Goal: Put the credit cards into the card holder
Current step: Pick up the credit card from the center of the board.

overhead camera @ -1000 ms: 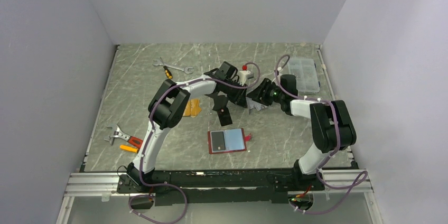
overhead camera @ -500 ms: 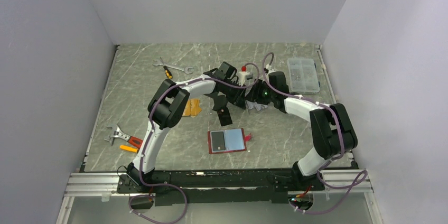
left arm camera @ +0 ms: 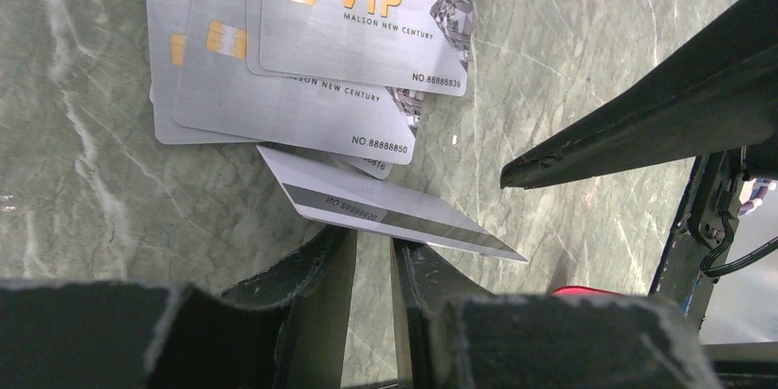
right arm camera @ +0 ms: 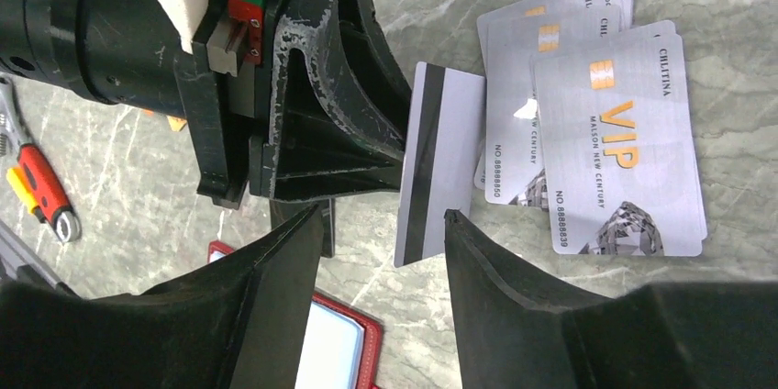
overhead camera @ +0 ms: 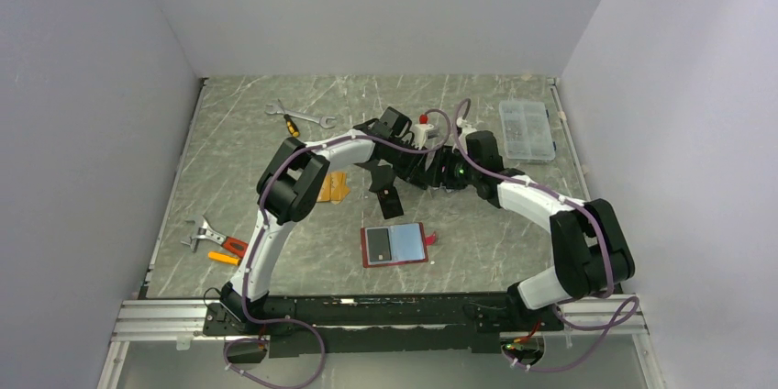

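My left gripper [left arm camera: 372, 235] is shut on the edge of a silver-grey credit card [left arm camera: 394, 210], magnetic stripe up, held just above the table. A fanned stack of silver-grey VIP cards [left arm camera: 321, 50] lies beyond it. My right gripper [right arm camera: 383, 215] is open, its fingers on either side of the held card's free end [right arm camera: 440, 150], not touching it. The dark-red card holder [overhead camera: 394, 244] lies open nearer the arms, clear sleeves up. Orange cards [overhead camera: 332, 187] and black cards [overhead camera: 389, 201] lie left of the grippers.
A clear compartment box [overhead camera: 526, 130] stands at the back right. A wrench and a screwdriver [overhead camera: 298, 116] lie at the back left. An adjustable wrench and an orange-handled tool [overhead camera: 216, 244] lie near the left edge. A red-and-white object [overhead camera: 424, 123] sits behind the grippers.
My right arm has swung left and its gripper has closed in on the card held by my left gripper. The left arm has stayed put.
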`<state>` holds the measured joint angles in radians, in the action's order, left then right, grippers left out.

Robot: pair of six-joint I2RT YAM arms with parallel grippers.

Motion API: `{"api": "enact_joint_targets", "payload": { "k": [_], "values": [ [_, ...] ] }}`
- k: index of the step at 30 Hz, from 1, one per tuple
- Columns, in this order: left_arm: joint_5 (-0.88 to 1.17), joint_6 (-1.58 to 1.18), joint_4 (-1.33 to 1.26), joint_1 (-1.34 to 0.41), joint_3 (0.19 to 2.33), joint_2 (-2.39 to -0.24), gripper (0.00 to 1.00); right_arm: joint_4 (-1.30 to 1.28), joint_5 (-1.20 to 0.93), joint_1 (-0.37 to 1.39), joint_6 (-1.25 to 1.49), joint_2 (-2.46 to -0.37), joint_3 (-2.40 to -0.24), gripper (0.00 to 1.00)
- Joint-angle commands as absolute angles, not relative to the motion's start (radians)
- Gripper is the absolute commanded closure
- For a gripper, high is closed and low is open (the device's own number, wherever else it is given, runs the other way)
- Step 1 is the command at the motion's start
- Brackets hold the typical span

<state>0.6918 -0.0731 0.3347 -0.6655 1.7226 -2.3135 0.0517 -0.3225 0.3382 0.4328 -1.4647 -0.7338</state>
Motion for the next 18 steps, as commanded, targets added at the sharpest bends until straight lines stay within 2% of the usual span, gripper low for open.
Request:
{"api": "enact_joint_targets", "payload": {
  "k": [1, 6, 18],
  "values": [
    [0.677, -0.077, 0.338, -0.669, 1.74, -2.274, 0.74, 0.014, -0.284, 0.348, 0.376, -1.425, -0.742, 0.45],
    [0.677, -0.074, 0.34, -0.668, 1.743, -2.276, 0.74, -0.054, -0.212, 0.382, 0.328, -1.436, -0.78, 0.51],
    [0.68, -0.072, 0.344, -0.669, 1.743, -2.275, 0.75, -0.155, 0.011, 0.517, 0.237, -1.519, -0.9, 0.51]
  ]
}}
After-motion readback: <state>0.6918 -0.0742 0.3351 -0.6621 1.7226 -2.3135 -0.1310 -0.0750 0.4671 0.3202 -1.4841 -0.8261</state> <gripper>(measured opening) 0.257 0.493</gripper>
